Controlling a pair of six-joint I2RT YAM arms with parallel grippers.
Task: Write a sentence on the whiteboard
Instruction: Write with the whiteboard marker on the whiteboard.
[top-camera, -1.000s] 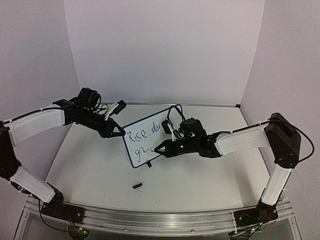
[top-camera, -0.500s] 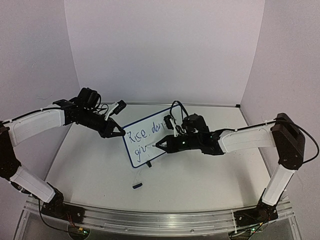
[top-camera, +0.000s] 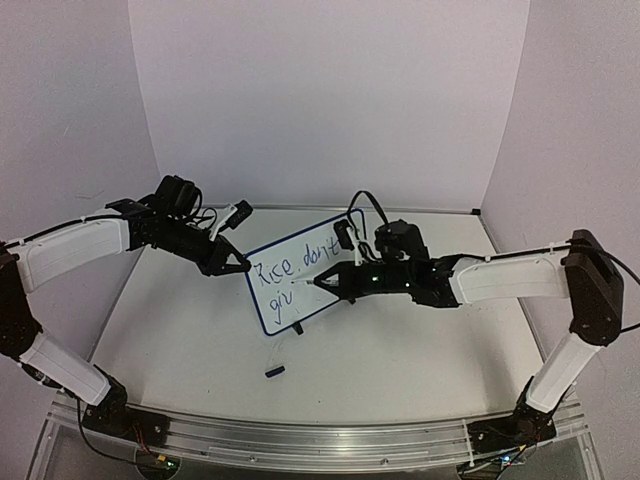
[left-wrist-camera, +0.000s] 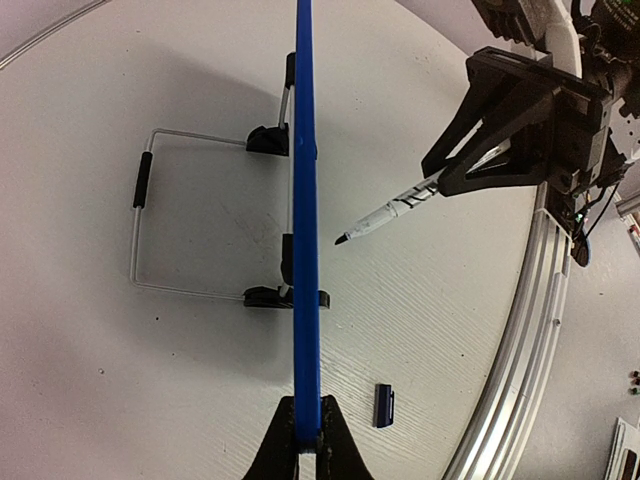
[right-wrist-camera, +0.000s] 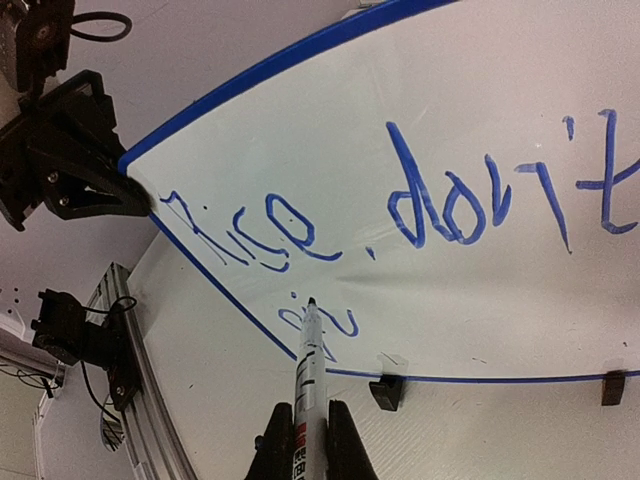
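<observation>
The whiteboard (top-camera: 295, 262) stands upright mid-table on two black clip feet; edge-on it is a blue line in the left wrist view (left-wrist-camera: 305, 200). My left gripper (top-camera: 243, 267) is shut on its left edge (left-wrist-camera: 306, 425). The sentence (right-wrist-camera: 400, 215) reads "Rice, don't" on top and "giv" below in blue marker. My right gripper (top-camera: 345, 282) is shut on a white marker (right-wrist-camera: 308, 380). Its tip (right-wrist-camera: 311, 301) hovers at the "giv" letters, a short gap from the board in the left wrist view (left-wrist-camera: 400, 210).
A small dark-blue marker cap (top-camera: 275, 371) lies on the table in front of the board, also in the left wrist view (left-wrist-camera: 384, 405). A wire stand (left-wrist-camera: 150, 220) props the board from behind. The aluminium rail (top-camera: 300, 440) runs along the near edge.
My right arm has shifted right and back along the second line, and the lower word has grown from "gi" to "giv". The left arm and board have stayed still.
</observation>
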